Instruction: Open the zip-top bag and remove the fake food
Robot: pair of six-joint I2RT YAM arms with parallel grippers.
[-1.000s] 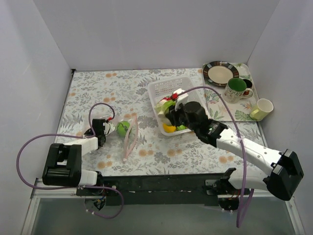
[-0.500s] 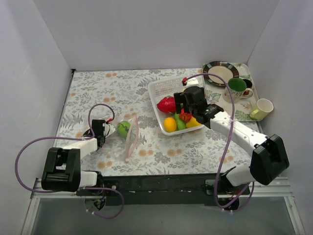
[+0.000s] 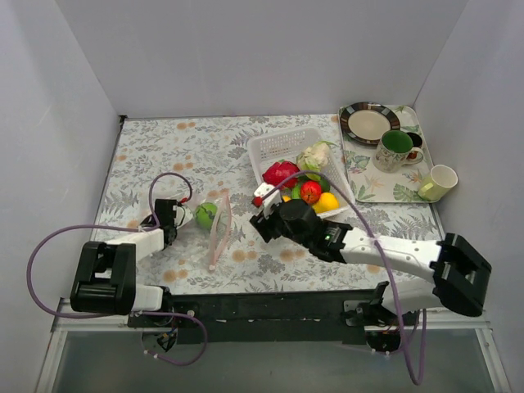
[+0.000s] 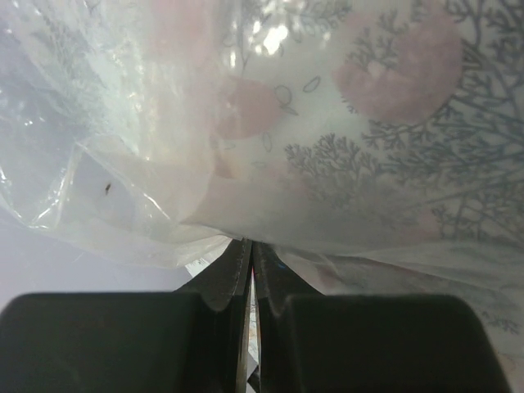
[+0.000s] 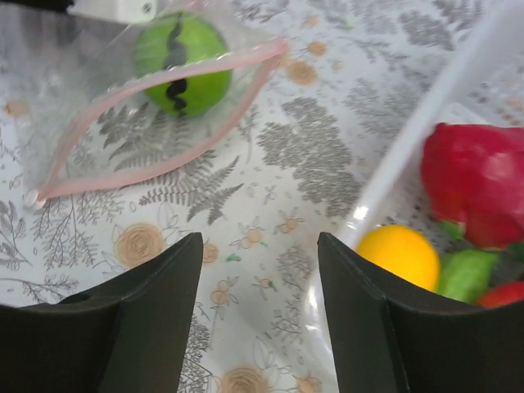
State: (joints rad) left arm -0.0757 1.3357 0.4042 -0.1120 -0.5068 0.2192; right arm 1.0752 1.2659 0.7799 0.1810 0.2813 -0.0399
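The left pincer (image 4: 250, 246) has its fingers pressed together on a fold of clear film, clamped on the zip-top bag (image 5: 115, 123) at the end opposite the zip. The right pincer (image 5: 258, 241) hangs over the floral surface (image 3: 164, 147) with its fingers apart and nothing between them. Ahead of it and to its left the bag lies flat, its pink zip strip spread into an open loop facing this pincer. One round green piece (image 5: 176, 61) of the fake food sits inside, just behind the mouth. Ahead and to its right is the white basket (image 5: 426, 123), holding a red piece (image 5: 475, 180), a yellow one (image 5: 399, 254) and green ones. A whitish piece (image 3: 313, 155) lies at the basket's far side. The step in hand looks like fetching that green piece. To do it well, the left clamp should hold firm so the bag cannot slide. The right pincer should swing left, line up with the loop and enter low between the zip lips, fingers wide. It should close on the ball alone: pinched film would drag the whole bag along. The piece looks smooth and round, so a centred grip across its widest part is safest, followed by a straight pull back out.
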